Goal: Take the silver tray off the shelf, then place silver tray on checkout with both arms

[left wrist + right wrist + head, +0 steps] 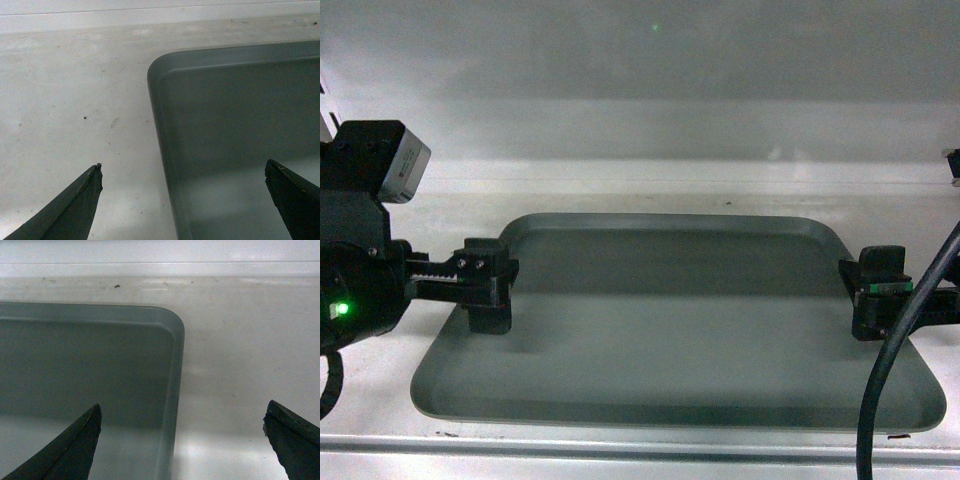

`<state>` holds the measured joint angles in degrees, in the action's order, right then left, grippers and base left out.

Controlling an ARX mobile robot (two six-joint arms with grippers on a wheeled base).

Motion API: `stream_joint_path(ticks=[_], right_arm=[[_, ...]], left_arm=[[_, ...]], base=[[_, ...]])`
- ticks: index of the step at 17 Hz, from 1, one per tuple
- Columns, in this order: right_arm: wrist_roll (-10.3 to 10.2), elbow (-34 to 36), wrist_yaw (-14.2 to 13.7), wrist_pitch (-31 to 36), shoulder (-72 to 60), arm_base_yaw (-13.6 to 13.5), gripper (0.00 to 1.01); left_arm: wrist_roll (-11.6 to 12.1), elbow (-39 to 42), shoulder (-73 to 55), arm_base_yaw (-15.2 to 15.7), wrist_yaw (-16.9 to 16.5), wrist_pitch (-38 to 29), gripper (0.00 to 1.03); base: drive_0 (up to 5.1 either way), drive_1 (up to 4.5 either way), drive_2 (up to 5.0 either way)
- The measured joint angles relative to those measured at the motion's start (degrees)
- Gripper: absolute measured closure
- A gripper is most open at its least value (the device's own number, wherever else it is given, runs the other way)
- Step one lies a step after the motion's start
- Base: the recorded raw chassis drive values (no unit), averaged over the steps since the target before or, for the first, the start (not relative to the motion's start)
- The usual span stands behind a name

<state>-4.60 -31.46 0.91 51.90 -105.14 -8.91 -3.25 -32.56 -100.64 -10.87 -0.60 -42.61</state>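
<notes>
- The large matte grey-silver rectangular tray with rounded corners and a low raised rim lies flat on the plain white metal shelf board, in front of its pale back panel.
- The left black toothed tool sits at the tray's left edge; in its wrist view its 2 dark fingers are spread wide apart, 1 over the white shelf board and 1 over the tray's floor, with the tray's rim between them.
- The right black tool sits at the tray's right edge, likewise spread wide, its 2 fingers astride the right rim.
- Neither tool is clamped on the tray.
- A thick black cable crosses the lower right of the head view.
</notes>
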Motion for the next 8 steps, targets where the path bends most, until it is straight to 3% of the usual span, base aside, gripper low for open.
stream_joint_path(ticks=[4,8], right_arm=[[-1.3,-2.1,0.4,-5.2,-0.8,0.3,0.03],[-1.4,-3.1,-0.5,-10.3,-0.8,0.3,0.03]], left_arm=[[-1.0,-3.1,-4.6,-0.2,-0.5,3.2,0.05],[-1.4,-4.0,-6.1,-0.2,-0.9,4.1,0.05]], base=[[0.0,0.0,0.0],[0.0,0.0,0.0]])
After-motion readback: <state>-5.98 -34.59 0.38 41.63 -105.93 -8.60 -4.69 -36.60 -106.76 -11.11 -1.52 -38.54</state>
